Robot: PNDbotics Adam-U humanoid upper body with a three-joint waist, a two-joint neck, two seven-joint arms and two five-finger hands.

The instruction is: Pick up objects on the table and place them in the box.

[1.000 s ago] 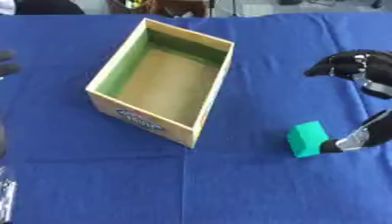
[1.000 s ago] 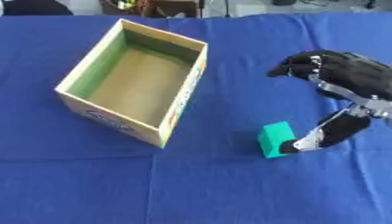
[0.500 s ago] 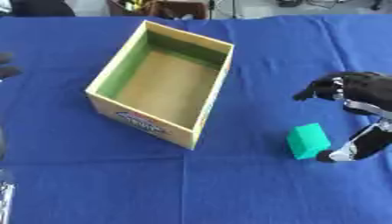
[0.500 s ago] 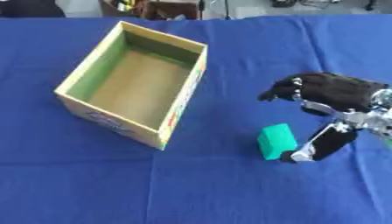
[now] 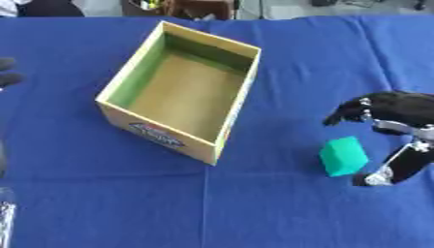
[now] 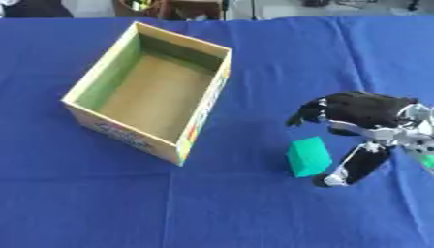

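Observation:
A small green block [image 6: 308, 156] lies on the blue cloth, to the right of an open cardboard box [image 6: 151, 88] whose inside shows nothing but its floor. My right hand [image 6: 366, 112] hovers over and just right of the block, open. Its fingers [image 6: 309, 112] reach out above the block's far side and the thumb [image 6: 352, 167] hangs down at the block's right. I cannot tell whether it touches the block. My left hand [image 5: 7, 72] shows only as a dark bit at the left edge.
The blue cloth covers the table [image 5: 254, 208]. A pale narrow object [image 5: 5, 223] sits at the lower left corner. Dark things and chairs line the far edge [image 5: 186, 7].
My right hand has come down and leftward toward the green block, so that fingers and thumb now flank it. The block and box have stayed put.

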